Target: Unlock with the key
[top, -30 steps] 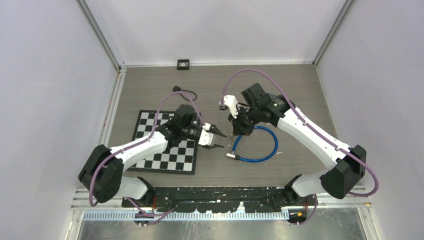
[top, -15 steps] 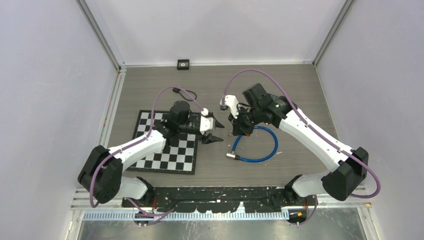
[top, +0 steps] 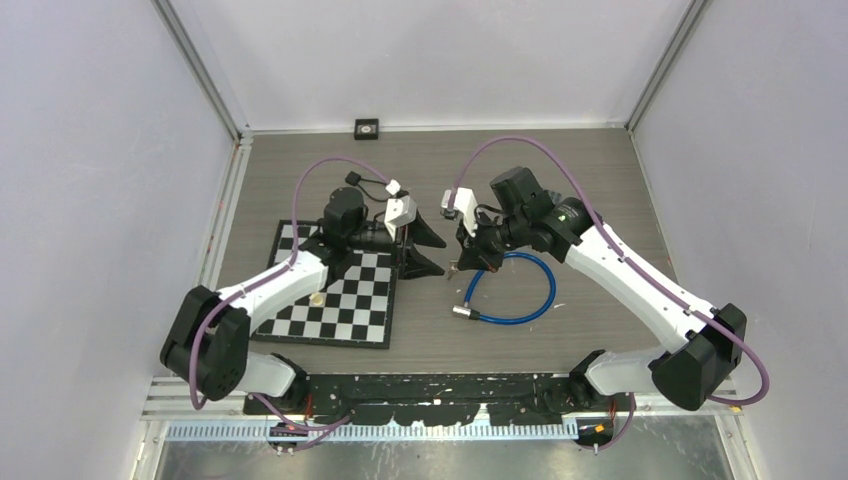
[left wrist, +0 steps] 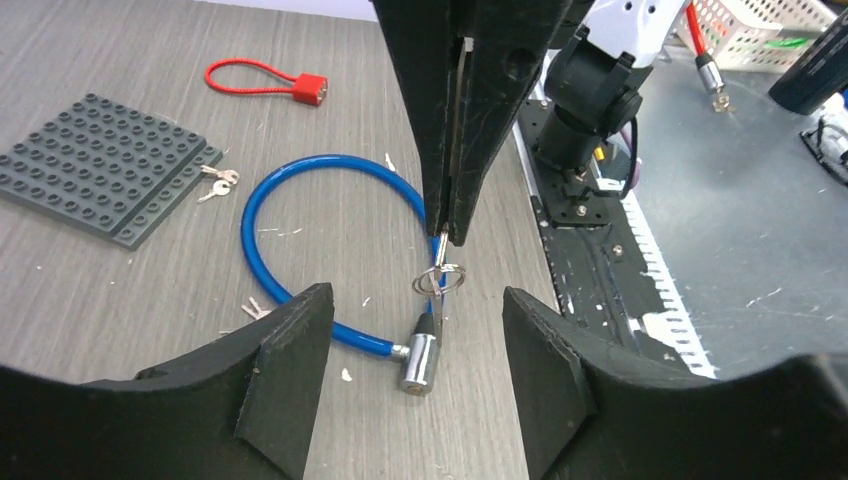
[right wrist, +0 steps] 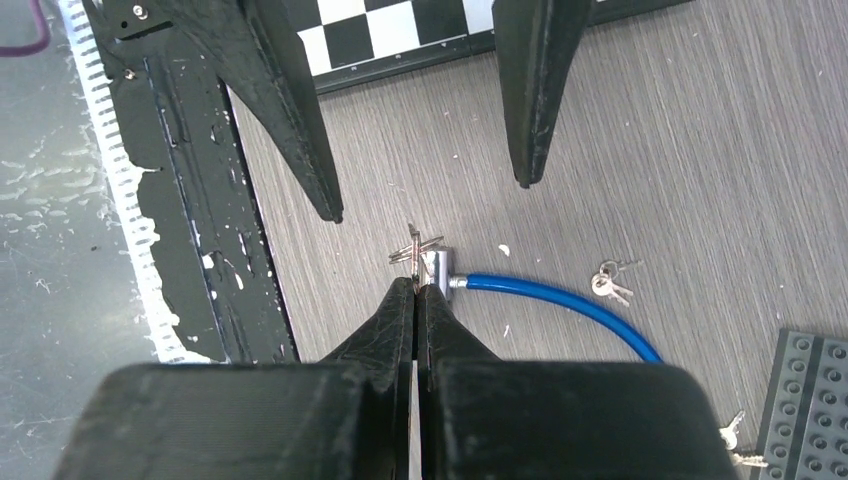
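Observation:
A blue cable lock (top: pixel 530 305) lies on the table, its silver cylinder end (left wrist: pixel 420 360) toward the arms. My right gripper (right wrist: pixel 415 287) is shut on a small key (right wrist: pixel 418 250) with a ring; the key ring (left wrist: pixel 440 278) dangles below its tips, well above the table. The key does not touch the lock. In the top view the right gripper (top: pixel 460 263) sits left of the cable loop. My left gripper (top: pixel 428 248) stands open and empty, facing the key; its fingers (left wrist: pixel 285 360) flank the cylinder in the left wrist view.
A chessboard (top: pixel 340 300) lies under the left arm. The wrist views show a grey studded baseplate (left wrist: pixel 100 165), a red cable lock (left wrist: pixel 310 88) and loose keys (right wrist: pixel 608 283) on the table. A small black box (top: pixel 367 128) sits at the back wall.
The left gripper has moved toward the back of the table, turned to face the right gripper, and opened wider. The right gripper has barely shifted and still grips the key.

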Controlling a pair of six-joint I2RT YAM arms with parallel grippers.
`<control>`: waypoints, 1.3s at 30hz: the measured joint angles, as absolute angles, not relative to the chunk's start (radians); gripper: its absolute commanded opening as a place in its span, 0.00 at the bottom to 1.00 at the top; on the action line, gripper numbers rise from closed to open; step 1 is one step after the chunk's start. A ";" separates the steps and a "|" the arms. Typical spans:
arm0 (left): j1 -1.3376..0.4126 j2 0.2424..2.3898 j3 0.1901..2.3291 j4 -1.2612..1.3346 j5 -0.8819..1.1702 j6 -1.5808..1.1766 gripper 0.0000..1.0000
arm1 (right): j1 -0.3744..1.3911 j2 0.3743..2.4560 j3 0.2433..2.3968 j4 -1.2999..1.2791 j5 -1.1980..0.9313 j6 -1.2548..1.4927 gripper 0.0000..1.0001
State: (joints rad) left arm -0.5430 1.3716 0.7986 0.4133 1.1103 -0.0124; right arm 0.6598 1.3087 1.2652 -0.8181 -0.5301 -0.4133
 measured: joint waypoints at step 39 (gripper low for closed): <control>-0.577 1.441 0.850 0.410 1.135 -0.092 0.18 | 0.660 1.338 1.265 -0.793 -0.580 -0.412 0.01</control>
